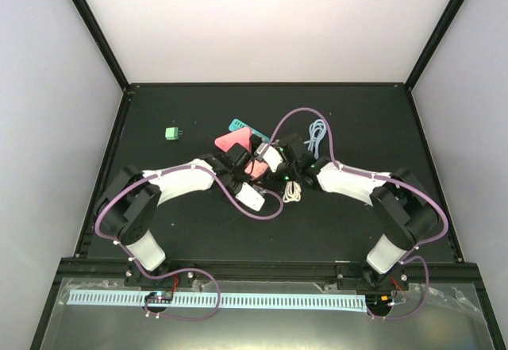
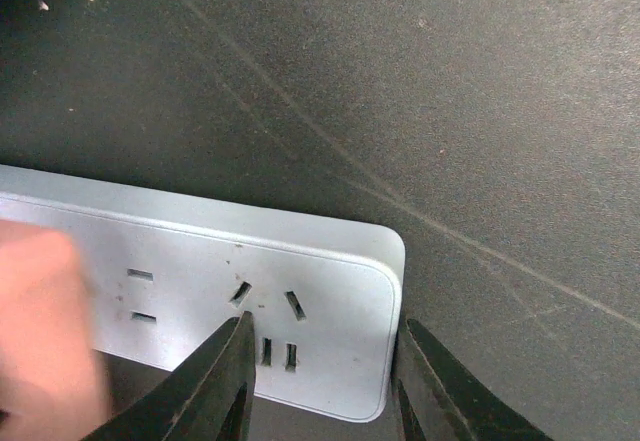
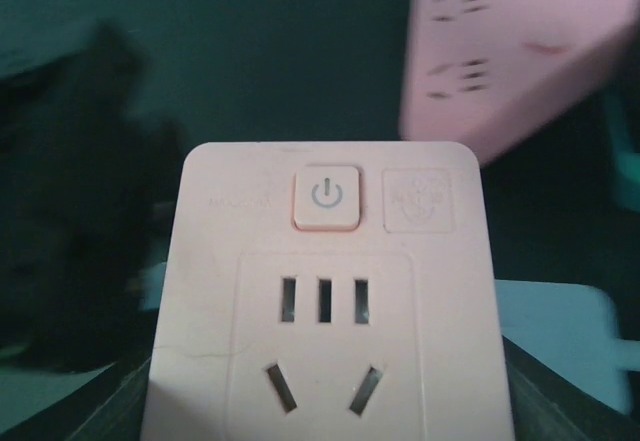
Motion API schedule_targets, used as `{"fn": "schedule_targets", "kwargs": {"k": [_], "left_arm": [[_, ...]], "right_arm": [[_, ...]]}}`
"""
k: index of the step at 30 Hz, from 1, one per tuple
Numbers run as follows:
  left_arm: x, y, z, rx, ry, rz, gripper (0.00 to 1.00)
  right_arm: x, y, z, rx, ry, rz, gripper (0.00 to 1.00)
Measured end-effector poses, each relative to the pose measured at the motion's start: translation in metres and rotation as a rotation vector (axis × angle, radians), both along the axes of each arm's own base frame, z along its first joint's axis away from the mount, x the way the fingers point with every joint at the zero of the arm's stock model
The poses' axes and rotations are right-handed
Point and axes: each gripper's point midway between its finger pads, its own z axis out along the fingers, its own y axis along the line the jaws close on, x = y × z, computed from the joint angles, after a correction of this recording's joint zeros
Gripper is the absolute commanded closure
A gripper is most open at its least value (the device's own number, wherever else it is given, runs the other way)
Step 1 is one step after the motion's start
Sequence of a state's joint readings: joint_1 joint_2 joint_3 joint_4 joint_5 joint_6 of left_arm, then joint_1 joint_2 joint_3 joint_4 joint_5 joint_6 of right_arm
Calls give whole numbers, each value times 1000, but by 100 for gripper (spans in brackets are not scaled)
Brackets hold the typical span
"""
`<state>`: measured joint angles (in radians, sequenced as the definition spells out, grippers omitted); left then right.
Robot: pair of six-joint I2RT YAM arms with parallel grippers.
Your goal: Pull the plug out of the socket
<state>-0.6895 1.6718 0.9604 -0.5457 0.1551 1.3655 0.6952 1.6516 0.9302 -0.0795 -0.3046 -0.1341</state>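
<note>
Pink plug (image 3: pixel 325 291) clamped in our right jaws (image 3: pixel 330 416), white socket strip (image 2: pixel 300 291) under our left.
From above we see both arms meeting mid-counter (image 1: pixel 357 112), but the grips are hidden. Our left wrist view shows the left jaws (image 2: pixel 320 391) parted, one finger over the strip's face and the other just past its end, probably to brace it. The plug is a blur to their left. Only our right wrist view shows the plug squeezed between the jaws for the pull. Whether it sits in the socket we cannot tell.
</note>
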Motion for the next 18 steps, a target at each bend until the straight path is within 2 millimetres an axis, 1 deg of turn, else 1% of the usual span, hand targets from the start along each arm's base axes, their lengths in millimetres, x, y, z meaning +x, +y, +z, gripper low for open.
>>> {"fn": "schedule_targets", "kwargs": {"k": [2,3,6,11,15,18], "left_arm": [[1,0,0,1,-1,1,66],[0,0,0,2,-1,-1,66],[1,0,0,3,-1,1,65],[3,0,1,10,-1,17,62],[7,-1,6,6,2,59,52],[3,2,7,9,27,91,40]], "right_arm": [[-14,8,2,24,34,55,99],[-16,8,2,21,34,57,99],[-18,7,5,27,44,60,99],[-18,5,4,23,50,56,99],[-17,2,3,21,66,48,99],[-16,-1,7,39,76,47,99]]}}
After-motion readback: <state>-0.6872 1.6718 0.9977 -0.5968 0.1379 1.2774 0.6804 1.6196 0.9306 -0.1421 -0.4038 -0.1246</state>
